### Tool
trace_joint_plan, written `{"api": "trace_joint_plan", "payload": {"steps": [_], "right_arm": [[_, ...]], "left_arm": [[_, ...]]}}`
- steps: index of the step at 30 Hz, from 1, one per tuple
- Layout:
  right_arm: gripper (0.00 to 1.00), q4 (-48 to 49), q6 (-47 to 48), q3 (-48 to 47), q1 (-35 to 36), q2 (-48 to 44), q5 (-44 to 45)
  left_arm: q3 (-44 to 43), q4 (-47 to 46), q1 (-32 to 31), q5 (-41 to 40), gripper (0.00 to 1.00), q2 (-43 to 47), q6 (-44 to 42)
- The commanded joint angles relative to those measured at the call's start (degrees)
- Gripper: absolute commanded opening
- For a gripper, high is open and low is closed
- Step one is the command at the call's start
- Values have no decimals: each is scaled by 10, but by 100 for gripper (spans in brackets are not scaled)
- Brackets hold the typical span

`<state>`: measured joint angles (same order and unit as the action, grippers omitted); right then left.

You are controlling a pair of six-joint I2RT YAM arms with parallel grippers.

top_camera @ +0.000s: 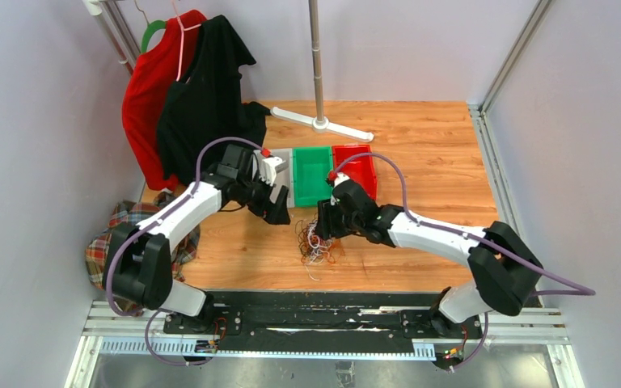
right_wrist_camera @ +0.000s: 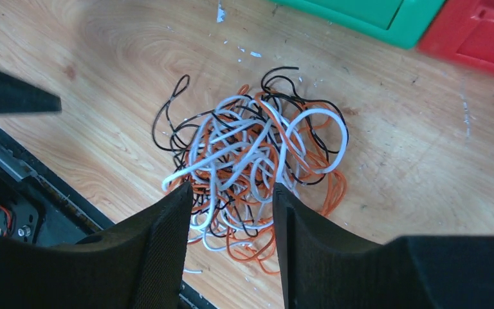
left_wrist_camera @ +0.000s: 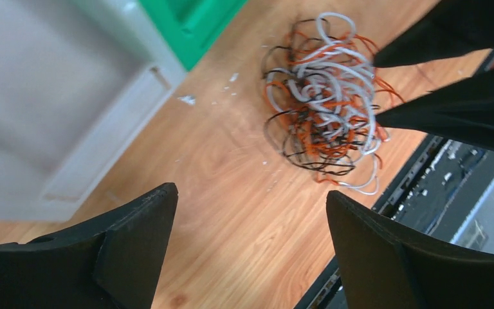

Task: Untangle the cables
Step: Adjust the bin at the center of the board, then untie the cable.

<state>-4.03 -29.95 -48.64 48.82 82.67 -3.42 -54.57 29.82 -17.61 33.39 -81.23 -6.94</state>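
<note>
The cables (top_camera: 315,242) lie as a fist-sized tangle of white, orange and black wires on the wooden table, near its front edge. My right gripper (top_camera: 324,232) hangs just over the tangle's upper edge. In the right wrist view its jaws (right_wrist_camera: 231,188) stand apart, with the cables (right_wrist_camera: 257,151) showing on the table below and between them. My left gripper (top_camera: 278,213) is to the left of the tangle, apart from it. It is open (left_wrist_camera: 251,196) over bare wood, the cables (left_wrist_camera: 325,103) ahead of it and the right gripper's fingers (left_wrist_camera: 453,109) beside them.
A grey bin (top_camera: 284,170), a green bin (top_camera: 312,150) and a red bin (top_camera: 354,149) stand in a row just behind the grippers. Red and black shirts (top_camera: 198,97) hang at back left, and a plaid cloth (top_camera: 109,238) lies at left. A black rail (top_camera: 315,311) runs along the near edge.
</note>
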Motion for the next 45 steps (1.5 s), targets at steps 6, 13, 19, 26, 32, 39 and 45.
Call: {"api": "trace_joint_plan", "payload": {"steps": [6, 13, 19, 26, 32, 39, 45], "right_arm": [[39, 110, -40, 97, -7, 13, -32], [34, 123, -47, 125, -7, 3, -32], [31, 116, -44, 131, -7, 0, -33], [29, 113, -41, 139, -7, -7, -32], [28, 106, -39, 141, -7, -18, -28], [27, 97, -38, 145, -7, -33, -24], [42, 64, -18, 136, -7, -96, 1]], "left_arm": [[9, -72, -57, 74, 85, -62, 20], [1, -92, -76, 103, 73, -91, 6], [-8, -72, -81, 112, 61, -114, -30], [-7, -59, -81, 156, 50, -119, -45], [-21, -36, -81, 175, 23, -90, -34], [-14, -42, -81, 161, 1, -46, 20], [-41, 12, -81, 128, 1, 9, 9]]}}
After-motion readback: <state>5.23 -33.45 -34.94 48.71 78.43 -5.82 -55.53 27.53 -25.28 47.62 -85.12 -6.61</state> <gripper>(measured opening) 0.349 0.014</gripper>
